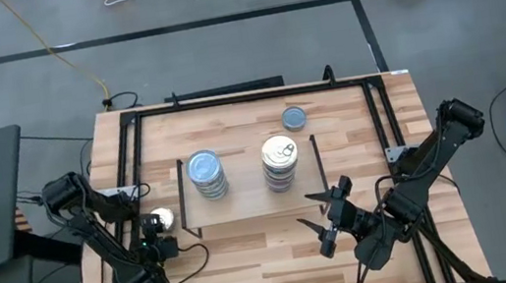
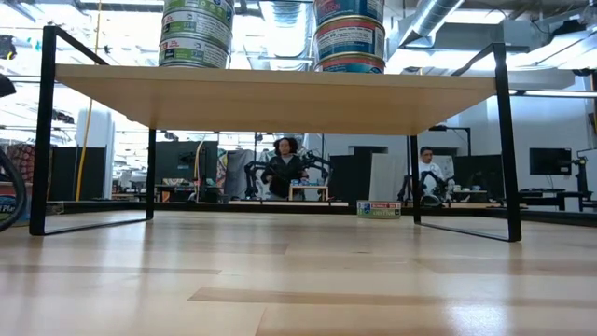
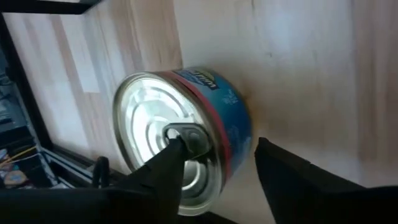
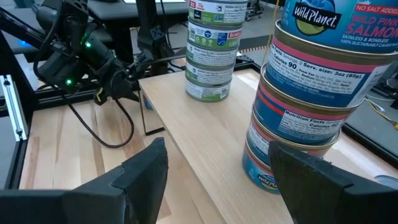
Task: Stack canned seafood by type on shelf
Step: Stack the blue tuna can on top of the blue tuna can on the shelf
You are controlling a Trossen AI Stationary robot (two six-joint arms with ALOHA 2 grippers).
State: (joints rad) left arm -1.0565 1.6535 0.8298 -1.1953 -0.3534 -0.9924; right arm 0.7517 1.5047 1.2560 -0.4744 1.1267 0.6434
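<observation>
Near the desk's left edge, the left end effector straddles a shiny pull-tab tin, one finger across the lid and one beside the wall; its fingers are parted and not yet closed on the tin. To do this well, centre the fingers on the tin's sides before squeezing, then lift clear of the shelf edge. The blue-grey stack stands left on the shelf, the silver stack right. One loose tin lies behind the shelf. The right end effector waits wide open and empty at the shelf's front right corner.

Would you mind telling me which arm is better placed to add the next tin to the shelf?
Left. Its gripper straddles a silver-lidded tin beside the shelf. The right gripper is open and empty; the loose tin lies beyond the shelf.
</observation>
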